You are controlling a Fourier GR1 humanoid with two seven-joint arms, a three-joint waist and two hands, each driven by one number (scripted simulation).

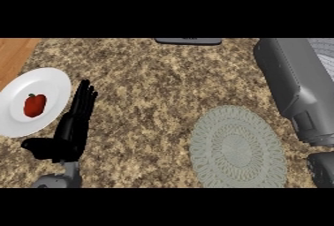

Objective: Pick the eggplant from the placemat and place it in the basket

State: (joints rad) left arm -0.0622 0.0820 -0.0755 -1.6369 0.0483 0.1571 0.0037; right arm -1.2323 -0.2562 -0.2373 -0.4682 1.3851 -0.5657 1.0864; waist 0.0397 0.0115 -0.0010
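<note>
Just beside the plate (53, 79), left hand (68, 134) rests open, upright; right hand (321, 170) unclear.

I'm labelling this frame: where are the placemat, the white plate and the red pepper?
placemat (238, 149), head view, its woven middle.
white plate (57, 83), head view, bare upper rim.
red pepper (34, 105), head view, middle of its body.

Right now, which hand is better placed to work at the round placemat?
Right, probably: its forearm runs beside the placemat; the left hand rests open by the plate holding a red pepper. No eggplant shows.
</note>
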